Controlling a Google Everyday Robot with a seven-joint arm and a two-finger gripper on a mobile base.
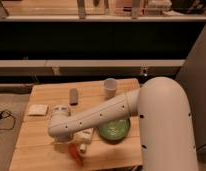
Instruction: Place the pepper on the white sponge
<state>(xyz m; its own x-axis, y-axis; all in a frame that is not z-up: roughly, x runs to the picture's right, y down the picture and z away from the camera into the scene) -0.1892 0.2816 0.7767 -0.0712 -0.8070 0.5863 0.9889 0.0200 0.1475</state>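
Note:
The pepper (75, 154), small and orange-red, lies on the wooden table (31, 145) near its front edge. The white sponge (38, 110), a pale flat pad, rests at the table's left side. My white arm (96, 117) reaches from the right across the table, and its rounded end (60, 130) hangs just above and left of the pepper. My gripper is hidden under that end of the arm. The pepper lies free on the wood, with nothing holding it.
A green plate (115, 129) sits partly under the arm. A white-tan bottle-like object (85, 137) lies next to the pepper. A grey cup (110, 87) and a small dark block (73, 96) stand at the back. A small white object (60, 110) is near the pepper.

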